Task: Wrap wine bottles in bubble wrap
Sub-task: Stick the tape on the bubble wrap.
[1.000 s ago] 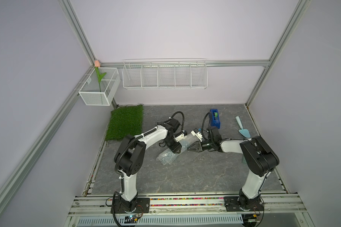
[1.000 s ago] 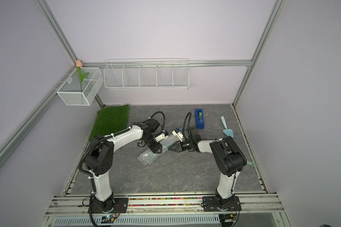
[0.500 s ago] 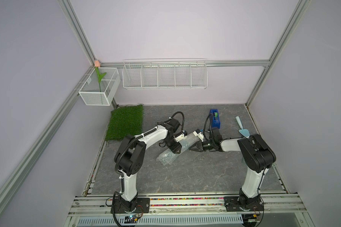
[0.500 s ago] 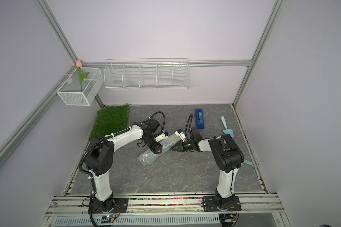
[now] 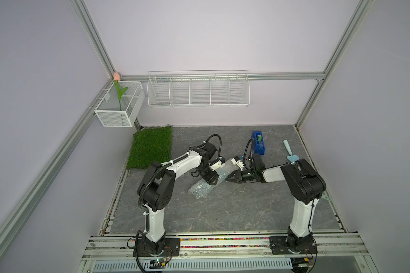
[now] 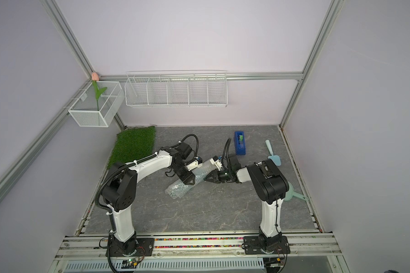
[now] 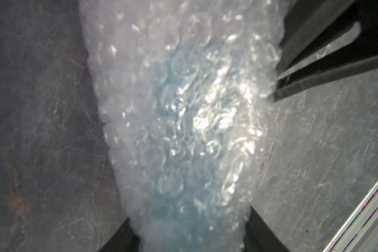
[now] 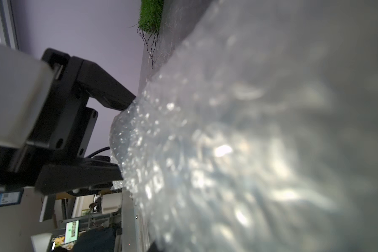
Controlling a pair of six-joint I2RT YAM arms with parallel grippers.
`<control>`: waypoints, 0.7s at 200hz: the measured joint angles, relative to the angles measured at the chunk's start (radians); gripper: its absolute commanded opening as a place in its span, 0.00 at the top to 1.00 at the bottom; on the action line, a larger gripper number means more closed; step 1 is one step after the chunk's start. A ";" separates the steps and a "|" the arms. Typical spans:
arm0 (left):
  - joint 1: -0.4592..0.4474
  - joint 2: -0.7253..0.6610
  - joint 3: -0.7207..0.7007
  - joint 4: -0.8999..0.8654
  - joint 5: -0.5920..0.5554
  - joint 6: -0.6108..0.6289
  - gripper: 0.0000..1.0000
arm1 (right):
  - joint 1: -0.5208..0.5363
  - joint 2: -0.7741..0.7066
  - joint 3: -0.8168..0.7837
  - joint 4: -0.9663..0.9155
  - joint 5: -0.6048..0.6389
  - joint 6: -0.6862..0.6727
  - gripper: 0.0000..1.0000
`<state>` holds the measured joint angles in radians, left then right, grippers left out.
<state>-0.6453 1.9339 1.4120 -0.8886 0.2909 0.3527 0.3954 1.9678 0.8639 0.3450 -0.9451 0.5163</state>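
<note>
Two grippers meet low over a grey stone-patterned table (image 5: 223, 212), seen from above. Between them lies a roll of bubble wrap (image 5: 200, 189), slanting across the middle of the table. Blue liquid shows faintly through the film in the left wrist view, so the bottle (image 7: 179, 141) is inside the roll. Its cap and label cannot be made out.

The left gripper (image 5: 211, 181) comes down on the roll partway along. It is about half open, with its two dark fingers (image 7: 122, 240) pressed against opposite sides of the wrapped bundle, clasping it. The right gripper (image 5: 228, 179) lies low and level, its tips touching the roll's edge just beside the left gripper. Whether its jaws are parted or pinching the film cannot be told.

A green grass mat (image 5: 150, 147) sits at the back left corner. A blue tape dispenser (image 5: 258, 143) and a pale blue scoop (image 5: 290, 151) lie behind the right gripper, well apart from the roll. White wire baskets (image 5: 198, 91) hang on the back wall.
</note>
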 measured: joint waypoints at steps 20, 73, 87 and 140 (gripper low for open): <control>0.001 0.000 0.000 -0.001 0.001 -0.001 0.41 | 0.001 0.004 0.016 -0.009 0.017 0.010 0.63; 0.003 0.005 0.006 -0.008 0.006 0.000 0.41 | -0.002 -0.053 0.011 -0.114 0.083 -0.048 0.35; 0.003 0.008 0.010 -0.012 0.006 0.000 0.41 | -0.012 -0.096 -0.019 -0.151 0.097 -0.066 0.30; 0.003 0.017 0.023 -0.026 0.009 0.000 0.41 | -0.046 -0.307 -0.103 -0.310 0.095 -0.156 0.74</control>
<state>-0.6422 1.9507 1.4345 -0.9150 0.3000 0.3531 0.3496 1.6611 0.7609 0.0353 -0.8505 0.3603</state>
